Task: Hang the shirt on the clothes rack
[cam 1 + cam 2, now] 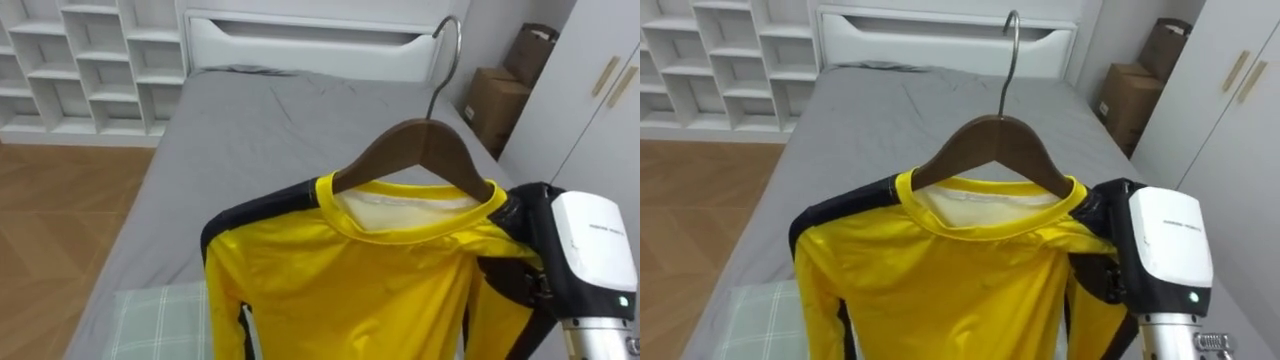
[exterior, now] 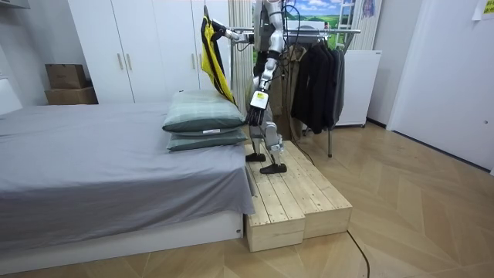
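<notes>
Stood on wooden platform (image 2: 297,197) beside bed (image 1: 250,120), facing it. Held yellow shirt (image 1: 360,280) on wooden hanger (image 1: 425,140) aloft over bed with right hand (image 1: 590,250), dark fingers (image 1: 505,282) curled round shirt's left shoulder and hanger end beneath. Carried hanger with long axis left-right, hook (image 1: 445,85) free, up and left of fingers. Hung left hand (image 2: 254,117) low at side, open. Had clothes rail (image 2: 332,31) behind; probably needed turn.
</notes>
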{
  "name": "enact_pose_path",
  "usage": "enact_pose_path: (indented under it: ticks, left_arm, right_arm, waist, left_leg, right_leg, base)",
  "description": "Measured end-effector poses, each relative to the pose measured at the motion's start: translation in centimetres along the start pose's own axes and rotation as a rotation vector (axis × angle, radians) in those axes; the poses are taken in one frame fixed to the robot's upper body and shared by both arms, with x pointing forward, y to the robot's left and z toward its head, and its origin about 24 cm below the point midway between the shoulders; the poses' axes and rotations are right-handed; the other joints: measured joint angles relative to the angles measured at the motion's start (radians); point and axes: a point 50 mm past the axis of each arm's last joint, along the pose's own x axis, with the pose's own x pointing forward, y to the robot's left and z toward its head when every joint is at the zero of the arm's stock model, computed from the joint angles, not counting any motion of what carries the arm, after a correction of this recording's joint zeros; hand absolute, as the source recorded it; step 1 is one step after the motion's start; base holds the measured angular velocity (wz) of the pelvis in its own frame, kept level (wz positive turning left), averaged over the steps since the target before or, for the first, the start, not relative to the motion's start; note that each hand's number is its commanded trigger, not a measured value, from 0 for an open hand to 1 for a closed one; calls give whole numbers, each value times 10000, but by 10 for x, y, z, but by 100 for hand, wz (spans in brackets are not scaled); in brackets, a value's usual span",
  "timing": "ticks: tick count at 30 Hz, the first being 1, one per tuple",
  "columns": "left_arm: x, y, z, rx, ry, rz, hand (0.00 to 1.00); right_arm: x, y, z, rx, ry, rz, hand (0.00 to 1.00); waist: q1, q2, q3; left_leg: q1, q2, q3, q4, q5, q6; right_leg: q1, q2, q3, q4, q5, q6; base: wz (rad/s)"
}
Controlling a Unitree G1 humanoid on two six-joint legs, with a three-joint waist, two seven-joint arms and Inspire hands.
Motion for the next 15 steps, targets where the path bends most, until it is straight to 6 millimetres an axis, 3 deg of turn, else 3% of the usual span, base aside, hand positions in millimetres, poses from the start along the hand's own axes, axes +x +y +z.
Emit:
enact_pose_path:
  ticks: [10, 15]
  left_arm:
    - [-1, -2, -9, 134, 390, -190, 0]
    - [-2, -4, -11, 395, 587, -316, 0]
  right_arm:
    - [2, -2, 5, 124, -141, 66, 100]
    - [2, -4, 15, 379, -398, -7, 100]
  waist:
    - [10, -79, 46]
    - [-77, -113, 49]
  left_leg:
    - [64, 23, 266, -3, -64, -37]
    - [-47, 9, 626, 31, -91, -46]
  right_leg:
    - [-31, 79, 201, 8, 33, -50]
    - [-336, 133, 516, 180, 24, -64]
  base:
    - [-8]
    - [-21]
